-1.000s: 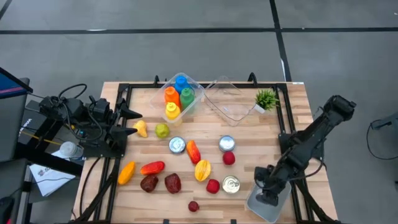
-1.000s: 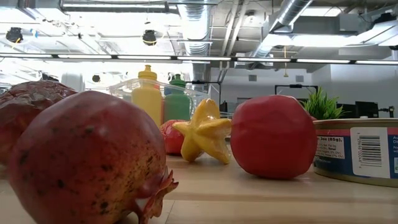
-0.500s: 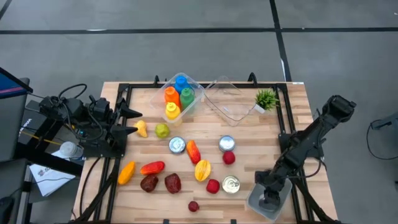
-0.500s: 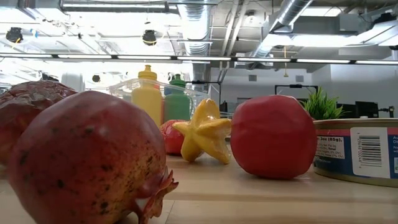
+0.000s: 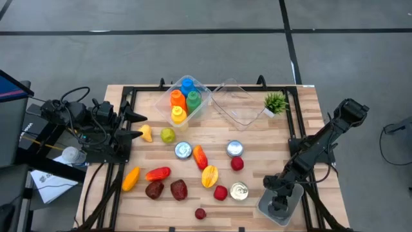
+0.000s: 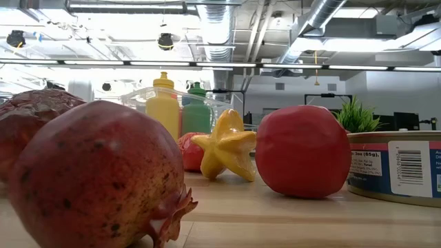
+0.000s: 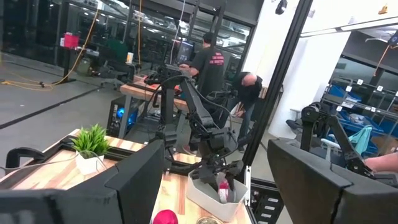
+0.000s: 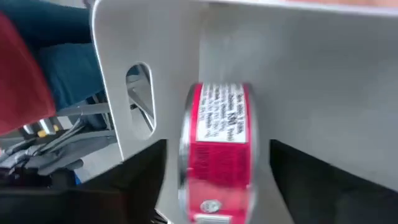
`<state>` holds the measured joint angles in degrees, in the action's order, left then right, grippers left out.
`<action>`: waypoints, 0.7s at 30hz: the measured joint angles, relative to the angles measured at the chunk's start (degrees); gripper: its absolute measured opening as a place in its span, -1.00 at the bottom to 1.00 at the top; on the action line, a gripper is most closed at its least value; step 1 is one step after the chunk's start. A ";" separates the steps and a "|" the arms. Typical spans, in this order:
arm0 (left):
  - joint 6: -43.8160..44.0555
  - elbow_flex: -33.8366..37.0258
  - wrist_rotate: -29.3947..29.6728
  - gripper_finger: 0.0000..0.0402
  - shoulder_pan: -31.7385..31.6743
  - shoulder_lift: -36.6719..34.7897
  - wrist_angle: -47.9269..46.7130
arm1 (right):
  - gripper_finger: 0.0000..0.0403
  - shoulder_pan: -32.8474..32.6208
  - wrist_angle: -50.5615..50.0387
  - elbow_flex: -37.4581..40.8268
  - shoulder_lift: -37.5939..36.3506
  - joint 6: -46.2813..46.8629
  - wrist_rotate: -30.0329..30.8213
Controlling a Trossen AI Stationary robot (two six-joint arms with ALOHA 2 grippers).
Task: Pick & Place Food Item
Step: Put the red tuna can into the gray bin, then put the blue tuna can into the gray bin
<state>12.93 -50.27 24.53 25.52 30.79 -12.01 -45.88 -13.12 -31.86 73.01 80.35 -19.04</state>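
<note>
Down inside the gray bin (image 5: 282, 207) at the table's near right corner, the right gripper (image 5: 277, 201) was lowered, its arm reaching in from the right edge. Between its two dark fingers (image 8: 144, 180), which stood spread apart on either side without touching it, a red-labelled can (image 8: 216, 149) lay against the bin's pale wall; the left wrist view showed the same can as a small red and white shape (image 7: 223, 191) in the bin (image 7: 208, 198) under that gripper (image 7: 219, 174). Just beside the bin, toward the table's middle, sat a silver can (image 5: 239, 191), with a red tomato (image 5: 220, 193) next to it and a yellow starfruit (image 5: 209, 175) a little beyond. Farther from the gripper lay two dark pomegranates (image 5: 178, 189), a small red fruit (image 5: 200, 213) and a red pepper (image 5: 158, 173). At the far side of the table, well apart from the gripper, a clear tub (image 5: 185, 103) held coloured bottles, an empty clear container (image 5: 236, 104) stood beside it, and a small green plant (image 5: 275, 102) sat near the corner. The left gripper (image 5: 133, 127) waited over the table's left side with its fingers parted, a yellow fruit (image 5: 147, 133) just in front of them. Beyond the table, two people (image 7: 211, 68) stood at a workbench.
</note>
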 joint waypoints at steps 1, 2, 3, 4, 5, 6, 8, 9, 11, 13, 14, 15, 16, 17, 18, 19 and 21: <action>0.00 -0.01 -0.02 0.36 0.00 0.00 0.00 | 0.45 0.04 -0.66 0.01 0.00 0.77 -0.58; 0.00 -0.01 -0.02 0.36 0.00 0.00 0.00 | 0.51 0.06 -1.02 0.00 0.00 1.53 -0.84; 0.00 -0.01 -0.02 0.36 0.00 0.00 0.00 | 0.56 0.04 -1.48 0.02 0.00 2.26 -0.93; 0.00 -0.01 -0.02 0.36 0.00 0.00 0.00 | 0.58 0.06 -1.65 0.02 0.00 3.09 -1.04; 0.00 -0.01 -0.02 0.36 0.00 0.00 0.00 | 0.60 0.06 -1.67 0.00 0.00 3.68 -1.04; 0.00 -0.01 -0.03 0.36 0.00 0.00 0.00 | 0.61 0.05 -1.94 -0.10 0.00 4.09 -0.95; 0.00 0.01 -0.04 0.36 0.00 0.00 0.00 | 0.60 0.04 -4.79 -1.27 0.00 4.10 -0.52; 0.00 0.00 -0.04 0.36 0.00 0.00 -0.01 | 0.59 0.04 -6.62 -2.14 0.00 3.86 -0.48; 0.00 -0.01 -0.04 0.36 0.00 0.00 0.00 | 0.56 0.06 -10.99 -3.94 0.00 2.78 -0.41; 0.00 -0.01 -0.06 0.36 0.00 0.00 0.00 | 0.54 0.06 -15.51 -6.29 0.00 0.86 0.25; 0.00 -0.01 -0.06 0.36 0.00 0.00 0.00 | 0.53 0.08 -17.70 -7.66 0.00 -0.12 0.80; 0.00 -0.01 -0.06 0.36 0.00 0.00 0.00 | 0.52 0.08 -20.21 -9.18 0.00 -1.21 1.32; 0.00 -0.01 -0.06 0.36 0.00 0.00 0.00 | 0.52 0.12 -22.90 -10.69 0.00 -2.34 2.06; 0.00 0.01 -0.06 0.36 0.00 0.00 0.00 | 0.52 0.18 -25.89 -12.27 0.00 -3.42 2.83; 0.00 0.00 -0.06 0.36 0.00 0.00 0.00 | 0.52 0.23 -29.03 -13.91 0.00 -4.28 3.50; 0.00 -0.01 -0.06 0.36 0.00 0.00 0.00 | 0.52 0.29 -32.10 -15.60 0.00 -5.03 4.36; 0.00 0.01 -0.06 0.36 0.00 0.00 -0.02 | 0.52 0.36 -37.73 -18.94 0.00 -5.82 5.94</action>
<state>12.93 -50.26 24.47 25.52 30.79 -12.03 -45.52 -50.85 -50.80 73.01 74.53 -13.10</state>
